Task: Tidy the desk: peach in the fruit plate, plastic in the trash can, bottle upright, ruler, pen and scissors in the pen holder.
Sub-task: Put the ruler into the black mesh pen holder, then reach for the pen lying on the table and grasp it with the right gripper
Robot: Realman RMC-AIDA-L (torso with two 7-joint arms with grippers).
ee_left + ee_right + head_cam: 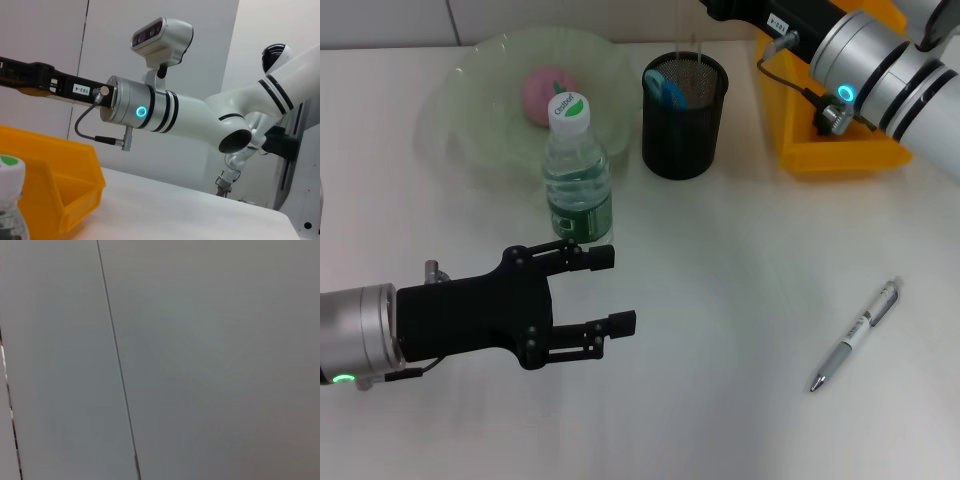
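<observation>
The bottle (577, 170) stands upright a little in from the far edge of the counter (720, 300), cap up, just in front of the fruit plate (470, 90), where the peach (545, 95) already lies; that placement suggests both of those steps are done. The left claw (605, 290) hovers low over the near left part of the counter, just on the near side of the bottle's base, its two black fingers (592, 257) spread apart with nothing between them, a pose that reads as a release rather than a grasp, since the bottle stands on its own. The mesh pen holder (685, 115) sits beside the plate toward the far edge, with a blue handle and thin rods poking out of it, probably the scissors and ruler, though that is hard to confirm. The pen (855, 335) lies flat and alone toward the near right of the counter, well apart from the holder, so it seems to be the piece left to collect. The right arm (880, 60) reaches over the yellow bin (840, 155) at the far right corner; its claw is out of sight, so whether it is spread or closed cannot be told.
</observation>
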